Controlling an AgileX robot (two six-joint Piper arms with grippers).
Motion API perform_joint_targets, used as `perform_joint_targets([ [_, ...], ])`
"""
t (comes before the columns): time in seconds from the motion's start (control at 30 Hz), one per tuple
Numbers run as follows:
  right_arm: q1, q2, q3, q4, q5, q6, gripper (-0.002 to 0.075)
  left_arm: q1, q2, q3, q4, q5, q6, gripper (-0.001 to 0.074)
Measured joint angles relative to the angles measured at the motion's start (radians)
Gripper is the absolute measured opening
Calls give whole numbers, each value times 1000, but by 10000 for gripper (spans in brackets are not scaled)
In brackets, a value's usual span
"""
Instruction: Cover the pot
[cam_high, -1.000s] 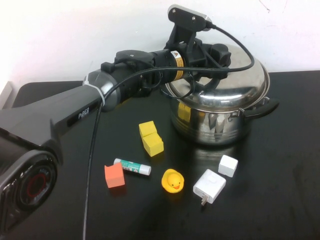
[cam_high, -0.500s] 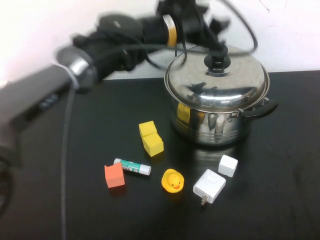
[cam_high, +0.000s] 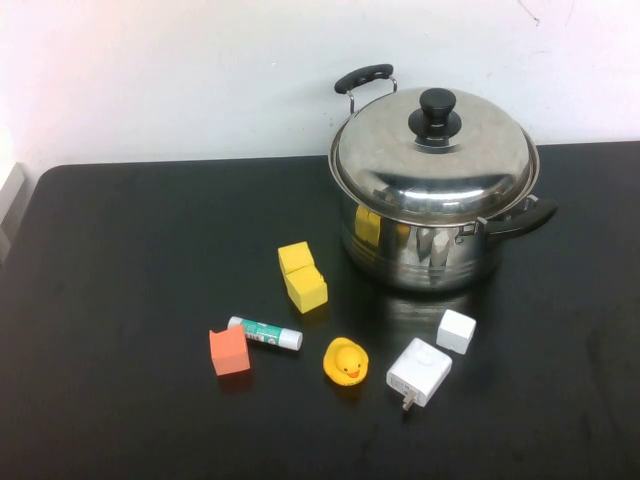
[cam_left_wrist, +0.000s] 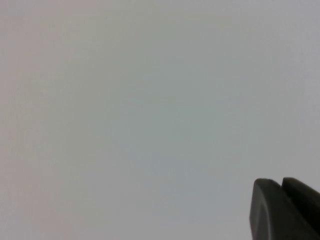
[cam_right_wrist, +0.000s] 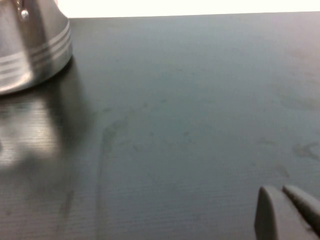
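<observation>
Your left gripper (cam_left_wrist: 285, 210) shows only as a dark fingertip edge in the lower right corner of its wrist view, against blank pale wall; you cannot tell whether it is open or closed. Your right gripper (cam_right_wrist: 285, 212) likewise shows only a grey tip in the lower right of its wrist view, low over the black surface (cam_right_wrist: 190, 125), state impossible to tell. Neither arm appears in the high view.

Nearest you in the high view, low in the frame, lie small items: a white plug adapter (cam_high: 418, 372), a yellow rubber duck (cam_high: 345, 361), an orange cube (cam_high: 229, 351), and a white glue stick with a green label (cam_high: 265, 334). A little farther up sit a small white cube (cam_high: 456, 331) and two stacked yellow blocks (cam_high: 302, 276).

Beyond them, in the upper right of the frame, stands the pot (cam_high: 425, 245), a polished steel cylinder with mirror sides reflecting the yellow blocks and two black side handles. The domed steel lid (cam_high: 432, 152) with its round black knob (cam_high: 435, 114) rests on the rim and looks level and centred.

The covering appears done. To finish well, keep both arms clear of the knob and handles, and confirm the lid sits evenly all round; smooth steel on steel would probably slide if nudged.
</observation>
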Motion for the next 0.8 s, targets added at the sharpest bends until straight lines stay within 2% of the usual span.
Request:
perform_joint_targets([
  [0.13,0,0,0,0,0,0,-2,0,-119,23,0,32,-45,4],
  [0.3,0,0,0,0,0,0,-2,0,-304,165,-2,39,-102,0],
  [0.53,0,0,0,0,0,0,-2,0,-611,538,-2,-14,-231,0],
  [0.8,0,0,0,0,0,0,-2,0,-867,982,-2,15,-259,0],
])
